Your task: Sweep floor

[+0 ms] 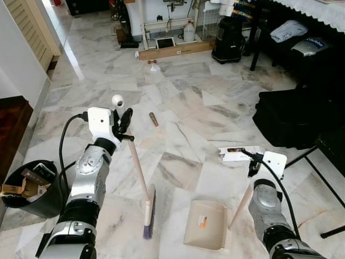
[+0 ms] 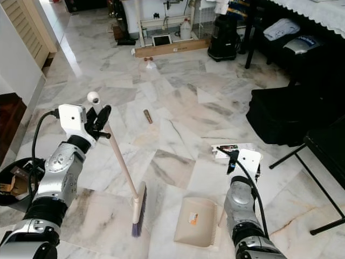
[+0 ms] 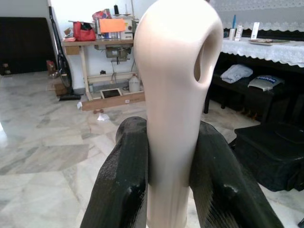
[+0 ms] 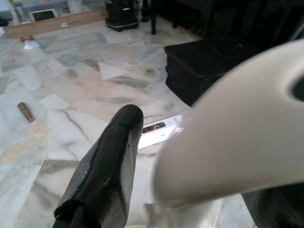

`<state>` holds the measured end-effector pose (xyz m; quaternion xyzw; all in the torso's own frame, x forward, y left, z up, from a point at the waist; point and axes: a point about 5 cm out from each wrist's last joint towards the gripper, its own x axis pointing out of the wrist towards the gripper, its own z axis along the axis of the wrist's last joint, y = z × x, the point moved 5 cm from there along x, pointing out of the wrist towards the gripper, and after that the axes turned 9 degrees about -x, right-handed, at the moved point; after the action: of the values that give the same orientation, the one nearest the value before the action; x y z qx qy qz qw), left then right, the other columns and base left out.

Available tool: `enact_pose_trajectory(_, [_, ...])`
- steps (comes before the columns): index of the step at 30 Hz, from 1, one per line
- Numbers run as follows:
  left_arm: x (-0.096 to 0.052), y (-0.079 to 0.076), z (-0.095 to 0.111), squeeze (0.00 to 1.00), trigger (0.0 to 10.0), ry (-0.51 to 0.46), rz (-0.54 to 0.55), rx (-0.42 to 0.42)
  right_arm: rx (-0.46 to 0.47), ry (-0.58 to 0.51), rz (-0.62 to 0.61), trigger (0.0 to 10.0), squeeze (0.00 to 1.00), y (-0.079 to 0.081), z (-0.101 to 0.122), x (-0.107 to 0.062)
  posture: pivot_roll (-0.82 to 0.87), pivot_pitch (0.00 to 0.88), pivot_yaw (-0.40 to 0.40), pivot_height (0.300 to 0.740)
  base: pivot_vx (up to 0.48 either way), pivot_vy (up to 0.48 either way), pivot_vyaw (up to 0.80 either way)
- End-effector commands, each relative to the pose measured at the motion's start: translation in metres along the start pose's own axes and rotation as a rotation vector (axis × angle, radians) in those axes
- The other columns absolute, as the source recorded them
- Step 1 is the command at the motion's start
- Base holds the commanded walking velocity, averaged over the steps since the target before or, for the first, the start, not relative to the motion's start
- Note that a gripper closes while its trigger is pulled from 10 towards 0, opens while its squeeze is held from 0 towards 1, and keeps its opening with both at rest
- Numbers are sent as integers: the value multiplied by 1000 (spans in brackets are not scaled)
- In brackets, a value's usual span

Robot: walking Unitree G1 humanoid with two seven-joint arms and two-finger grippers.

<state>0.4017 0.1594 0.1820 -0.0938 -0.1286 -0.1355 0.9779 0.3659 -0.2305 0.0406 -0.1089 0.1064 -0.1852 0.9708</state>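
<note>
A broom leans on the marble floor, its cream handle running down to a head with purple bristles. My left gripper is shut on the handle just below its rounded top, with black fingers pressed on both sides. A beige dustpan lies flat on the floor to the right of the broom head. Its long handle slants up into my right gripper, which is open around it. A small brown piece and a white box lie on the floor ahead.
A black bin holding cardboard scraps stands at the left. Black bags and a dark table leg crowd the right. A long cardboard box, crumpled paper and a black appliance sit at the back.
</note>
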Motion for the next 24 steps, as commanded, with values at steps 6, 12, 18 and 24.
enact_pose_trajectory(6, [4, -1, 17, 0, 10000, -57, -20, 18, -16, -88, 21, 10000, 0, 7, 17, 0, 94, 44, 44, 740, 0, 0, 0])
enact_pose_trajectory(12, [4, -2, 17, 0, 10000, -57, -21, 16, -31, -106, 10, 10000, 0, 4, 21, 0, 91, 47, 44, 740, 0, 0, 0])
enact_pose_trajectory(18, [2, -1, 15, 0, 10000, -52, -20, 15, -33, -100, 9, 10000, 0, 3, 13, -4, 92, 52, 42, 740, 0, 0, 0])
enact_pose_trajectory(24, [2, -1, 16, 0, 10000, -51, -20, 15, -38, -81, 21, 10000, 0, 7, 1, -11, 92, 56, 43, 740, 0, 0, 0])
